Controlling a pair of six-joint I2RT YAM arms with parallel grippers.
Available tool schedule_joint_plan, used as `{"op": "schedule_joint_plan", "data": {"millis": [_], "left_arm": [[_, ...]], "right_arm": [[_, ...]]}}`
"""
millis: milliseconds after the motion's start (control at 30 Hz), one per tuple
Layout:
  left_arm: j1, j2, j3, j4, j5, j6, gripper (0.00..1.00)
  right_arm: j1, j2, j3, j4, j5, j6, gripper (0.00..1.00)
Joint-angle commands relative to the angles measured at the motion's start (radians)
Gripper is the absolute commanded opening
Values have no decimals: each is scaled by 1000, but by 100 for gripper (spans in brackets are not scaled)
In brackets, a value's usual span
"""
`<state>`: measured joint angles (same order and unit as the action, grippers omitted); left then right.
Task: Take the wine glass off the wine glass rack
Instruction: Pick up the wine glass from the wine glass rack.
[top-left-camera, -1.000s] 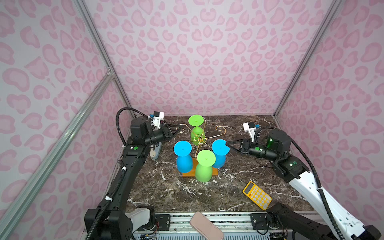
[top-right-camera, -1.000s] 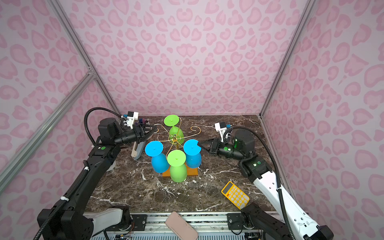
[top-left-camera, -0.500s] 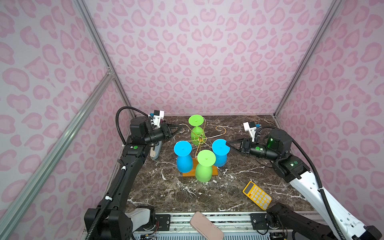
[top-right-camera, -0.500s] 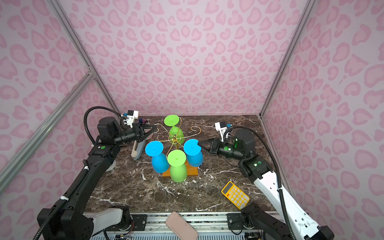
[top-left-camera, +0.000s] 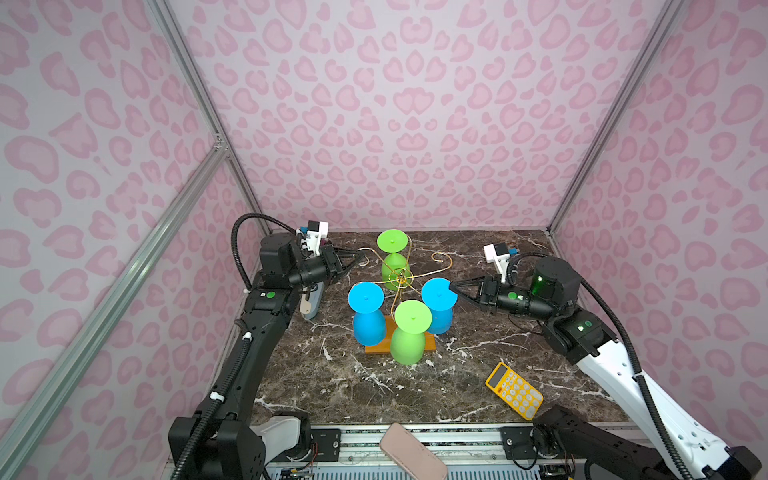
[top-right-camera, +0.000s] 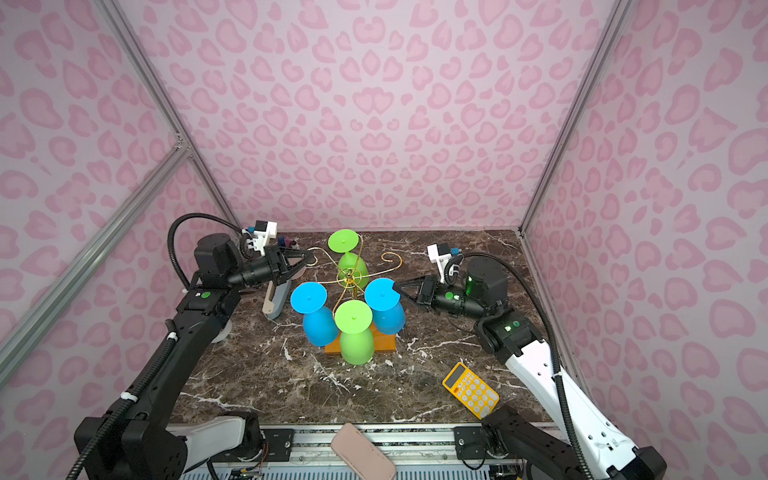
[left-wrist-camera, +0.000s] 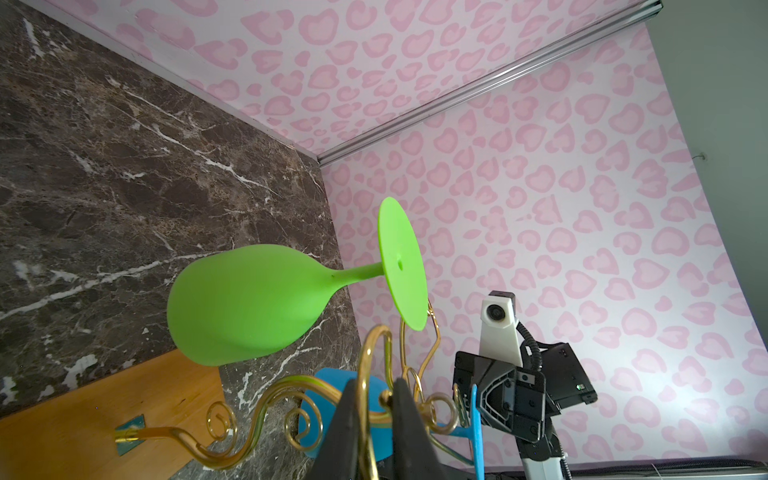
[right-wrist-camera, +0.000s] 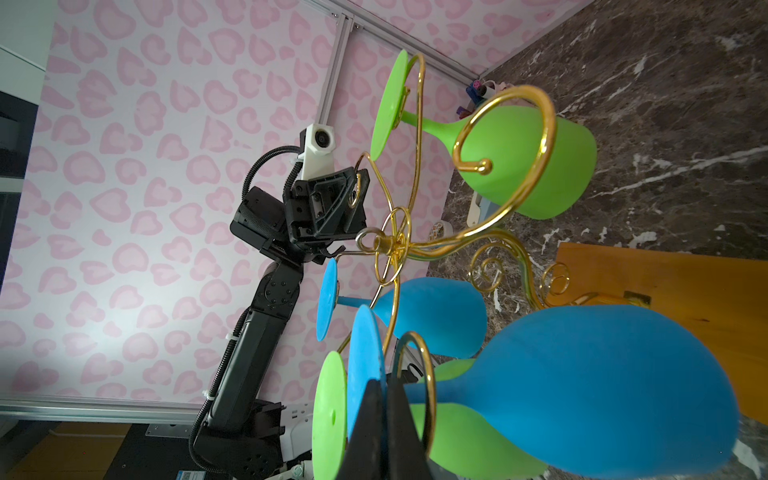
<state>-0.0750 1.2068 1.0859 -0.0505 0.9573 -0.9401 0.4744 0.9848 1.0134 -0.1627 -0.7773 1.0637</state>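
Observation:
The wine glass rack (top-left-camera: 400, 275) (top-right-camera: 351, 274) is a gold wire stand on an orange wooden base (top-left-camera: 428, 343), with several glasses hanging upside down. My right gripper (top-left-camera: 453, 286) (right-wrist-camera: 384, 388) is shut on the rim of the foot of the right-hand blue wine glass (top-left-camera: 438, 293) (top-right-camera: 381, 293) (right-wrist-camera: 582, 386), which hangs from a gold arm. On the rack's far left, my left gripper (top-left-camera: 360, 258) (left-wrist-camera: 376, 390) is shut on a scroll-ended wire arm (left-wrist-camera: 365, 361). A green glass (left-wrist-camera: 249, 303) hangs just beyond it.
Another blue glass (top-left-camera: 365, 297) and a green one (top-left-camera: 411, 318) hang at the rack's front. A yellow calculator (top-left-camera: 514, 390) lies front right. A pink flat case (top-left-camera: 413, 451) rests on the front rail. A grey-beige tool (top-left-camera: 311, 299) lies under the left arm.
The left gripper's jaws have closed onto the rack's wire arm. The right gripper has shifted slightly left, moving and tilting the right-hand blue glass with it; the other glasses have stayed where they were.

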Motion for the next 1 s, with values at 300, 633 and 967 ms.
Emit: {"op": "schedule_joint_plan", "data": {"millis": [300,633,967], "left_arm": [[0,-3,-7,11,-22,49,8],[0,-6,-11,9,-23,50,8],[0,-5,-11,3,-25,53,9]], "right_arm": [[9,5,-15,100,36,58,0],[36,39,-11,150,42,76,0],[35,58,10,145,82,46,0]]}}
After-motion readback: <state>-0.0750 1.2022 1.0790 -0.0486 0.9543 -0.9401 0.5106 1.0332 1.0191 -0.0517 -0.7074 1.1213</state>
